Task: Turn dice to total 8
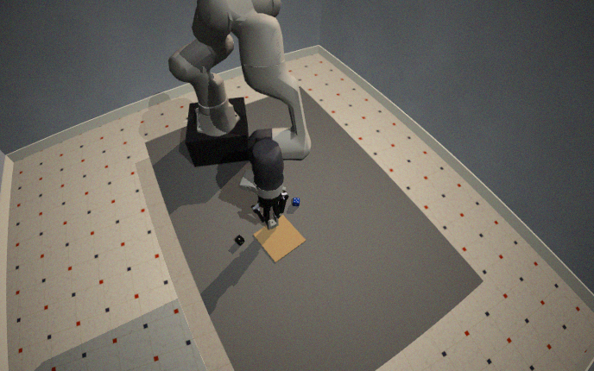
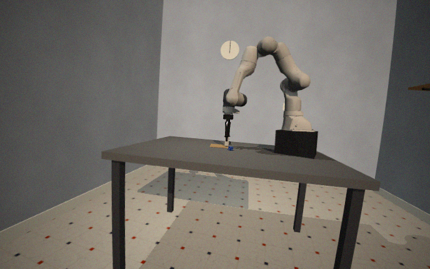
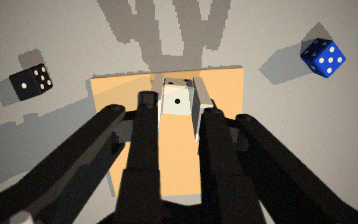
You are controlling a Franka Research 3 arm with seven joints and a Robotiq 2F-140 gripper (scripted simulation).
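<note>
My gripper (image 1: 272, 224) (image 2: 226, 143) (image 3: 177, 89) points down, shut on the white die (image 3: 177, 105). That die shows one pip on the face towards the wrist camera. It is low over the orange mat (image 1: 280, 247) (image 2: 216, 146) (image 3: 226, 89), near one edge; whether it touches the mat I cannot tell. The mat lies flat on the table. The black die (image 1: 239, 240) (image 3: 31, 82) lies off the mat on one side, a single pip seemingly on top. The blue die (image 1: 295, 201) (image 2: 230, 147) (image 3: 323, 58) lies off the mat on the other side, seemingly with five on top.
The grey table (image 1: 350, 262) (image 2: 177, 155) carries the dice and mat. The arm's black base block (image 1: 218, 150) (image 2: 296, 142) stands behind the mat in the top view. The loose dice stand apart from the fingers, one to each side of them.
</note>
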